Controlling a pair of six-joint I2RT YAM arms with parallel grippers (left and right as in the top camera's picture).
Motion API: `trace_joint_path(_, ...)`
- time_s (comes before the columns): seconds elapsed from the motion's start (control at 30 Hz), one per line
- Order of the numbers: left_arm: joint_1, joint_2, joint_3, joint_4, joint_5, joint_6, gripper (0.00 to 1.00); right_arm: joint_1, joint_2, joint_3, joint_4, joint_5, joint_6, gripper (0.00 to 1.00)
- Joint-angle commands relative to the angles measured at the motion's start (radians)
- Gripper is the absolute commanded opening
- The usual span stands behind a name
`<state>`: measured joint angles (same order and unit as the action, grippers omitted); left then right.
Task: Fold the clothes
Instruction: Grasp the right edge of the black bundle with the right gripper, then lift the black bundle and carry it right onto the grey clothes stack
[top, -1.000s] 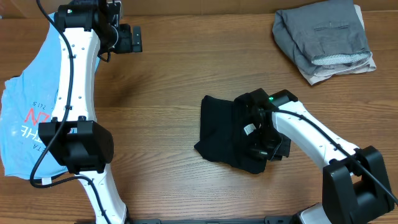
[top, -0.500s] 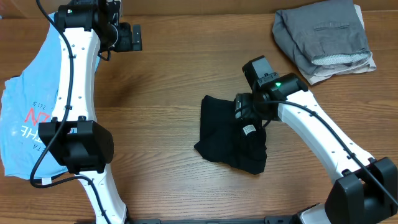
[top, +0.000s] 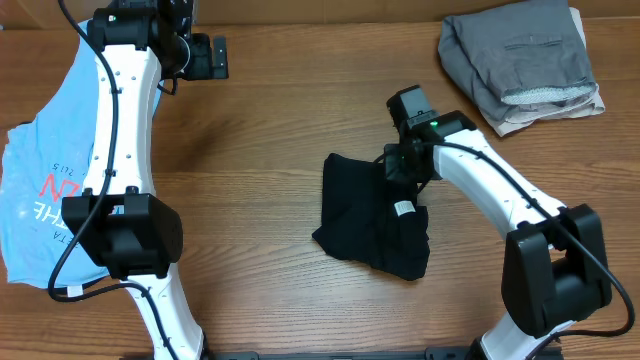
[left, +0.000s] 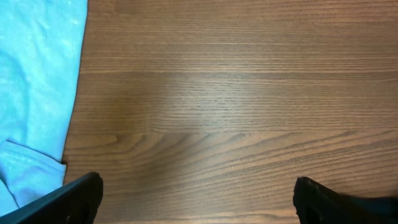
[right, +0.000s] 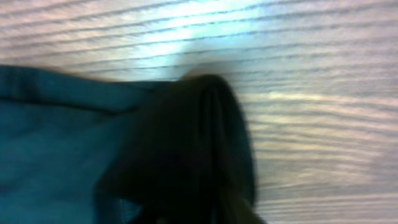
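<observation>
The black T-shirt (top: 365, 215) lies bunched in the middle of the surface (top: 270, 120). The right gripper (top: 396, 168) is at its upper right edge, and it pinches the cloth. The left gripper (left: 198, 196), spread wide, hovers over bare wood beside the blue shirt (top: 40, 190).

Wood-grain table (top: 280, 120) — soft glare

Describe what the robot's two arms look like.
The left arm and right arm are white tubular links with bulky black joint housings, a black cable along each. The right arm shows a small green light near its wrist. The left pincer has black fingers.
</observation>
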<state>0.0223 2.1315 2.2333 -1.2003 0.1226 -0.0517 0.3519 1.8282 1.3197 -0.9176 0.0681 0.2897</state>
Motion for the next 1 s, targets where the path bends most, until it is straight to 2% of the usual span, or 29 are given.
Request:
trace_joint_path(0.0,0.011,-0.011,0.0,0.008,-0.003,0.031,1.0,-0.062,-0.016,0.034,-0.012,0.006,0.002,0.04)
trace_joint_path(0.17,0.011,-0.011,0.0,0.008,-0.004,0.031,1.0,-0.201,-0.021,0.044,-0.054,-0.062,-0.023,0.04)
trace_joint_path(0.27,0.011,-0.011,0.0,0.01,-0.023,0.031,1.0,-0.296,-0.021,0.042,-0.061,-0.208,-0.111,0.06)
trace_joint_path(0.3,0.011,-0.011,0.0,0.01,-0.023,0.031,1.0,-0.316,-0.021,0.042,-0.06,-0.252,-0.13,0.14)
trace_joint_path(0.33,0.011,-0.011,0.0,0.01,-0.023,0.031,1.0,-0.337,-0.021,0.042,-0.06,-0.296,-0.143,0.36)
trace_joint_path(0.37,0.011,-0.011,0.0,0.009,-0.023,0.03,1.0,-0.352,-0.021,0.042,-0.062,-0.319,-0.142,0.68)
trace_joint_path(0.4,0.011,-0.011,0.0,0.009,-0.023,0.03,1.0,-0.365,-0.021,0.042,-0.069,-0.34,-0.142,0.85)
trace_joint_path(0.43,0.011,-0.011,0.0,0.008,-0.023,0.031,1.0,-0.378,-0.021,0.042,-0.081,-0.359,-0.142,0.95)
trace_joint_path(0.47,0.011,-0.011,0.0,0.008,-0.023,0.03,1.0,-0.389,-0.021,0.042,-0.097,-0.374,-0.142,1.0)
trace_joint_path(0.67,0.011,-0.011,0.0,0.008,-0.022,0.03,1.0,-0.419,-0.021,0.024,-0.168,-0.478,-0.181,1.0)
trace_joint_path(0.83,0.011,-0.011,0.0,-0.007,-0.023,0.031,1.0,-0.413,-0.021,-0.041,-0.131,-0.621,-0.232,1.0)
trace_joint_path(0.97,0.011,-0.011,0.0,-0.012,-0.023,0.031,1.0,-0.413,-0.021,-0.099,-0.112,-0.636,-0.266,1.0)
